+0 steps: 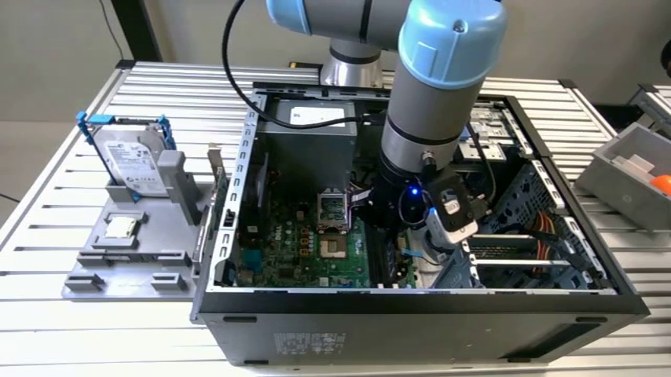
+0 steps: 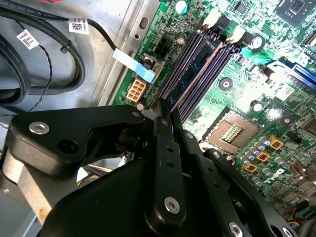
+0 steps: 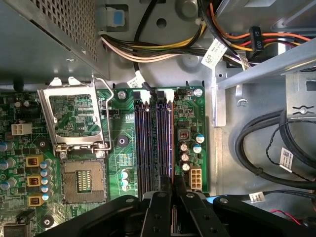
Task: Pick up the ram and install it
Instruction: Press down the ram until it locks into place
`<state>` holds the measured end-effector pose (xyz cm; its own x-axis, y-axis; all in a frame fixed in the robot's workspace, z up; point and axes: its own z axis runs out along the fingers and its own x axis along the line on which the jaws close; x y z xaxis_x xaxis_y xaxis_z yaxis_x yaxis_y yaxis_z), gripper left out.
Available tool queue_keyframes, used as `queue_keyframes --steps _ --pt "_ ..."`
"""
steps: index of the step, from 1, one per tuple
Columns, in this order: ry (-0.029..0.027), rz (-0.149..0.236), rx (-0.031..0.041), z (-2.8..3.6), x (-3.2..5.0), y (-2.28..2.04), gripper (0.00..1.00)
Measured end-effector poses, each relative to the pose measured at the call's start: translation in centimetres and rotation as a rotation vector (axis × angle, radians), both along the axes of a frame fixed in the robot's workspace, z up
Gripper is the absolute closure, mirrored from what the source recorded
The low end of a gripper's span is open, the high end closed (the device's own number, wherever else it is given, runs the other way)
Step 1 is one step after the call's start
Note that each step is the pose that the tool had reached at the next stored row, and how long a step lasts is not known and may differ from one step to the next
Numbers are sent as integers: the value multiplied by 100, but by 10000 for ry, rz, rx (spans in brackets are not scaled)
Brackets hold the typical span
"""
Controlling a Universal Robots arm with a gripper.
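Ram (image 2: 197, 66) standing on edge in one of the slots (image 2: 217, 59) on the motherboard (image 2: 256, 94), seen in the second wrist view as a blue-green strip with dark chips running away from the fingertips. Sitting in line with the slot, near end tucked between the fingertips, far end reaching toward the white latches (image 2: 213, 19). Gripper (image 2: 163, 114) pinching narrowly on the stick's near end, jaws almost together, looking from both wrist views like a hold on the board's thin faces. Hanging low inside the case (image 1: 419, 302) in the exterior view, arm (image 1: 430, 102) pointing straight down beside the open socket (image 3: 81, 180). Judging the step as seating: keeping the stick upright and parallel to the slot walls, pressing evenly so neither end tips, and minding the notch alignment, which cannot be made out. Worth watching the small capacitors (image 3: 190, 148) and the white connector (image 3: 195, 177) just beside the slots, and the cables (image 3: 261, 143) lying near the board's edge.
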<state>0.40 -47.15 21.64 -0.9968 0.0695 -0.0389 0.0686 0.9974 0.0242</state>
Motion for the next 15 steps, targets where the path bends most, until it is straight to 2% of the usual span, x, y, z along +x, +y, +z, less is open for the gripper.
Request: queue_keyframes --steps 15 --pt "-7 56 -13 -1 1 1 100"
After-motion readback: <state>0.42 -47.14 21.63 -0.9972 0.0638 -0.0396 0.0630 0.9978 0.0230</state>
